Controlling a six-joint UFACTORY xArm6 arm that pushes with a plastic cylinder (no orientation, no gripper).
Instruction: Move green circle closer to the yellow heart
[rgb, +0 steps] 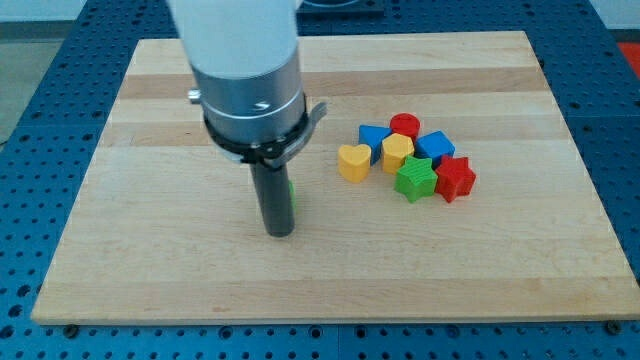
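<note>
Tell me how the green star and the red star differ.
The green star is green, the red star red. The green star sits toward the view's left, next to the yellow hexagon-like block; the red star lies at the cluster's right edge, below a blue block. Both are star-shaped, similar in size, and far from my tip.

Your arm shows as a smooth white cylinder at top, stepping into a silver-grey metal collar. Below it sits a black ring with a thin grey lever jutting toward the view's right. A straight dark rod extends down, ending at my tip.
</note>
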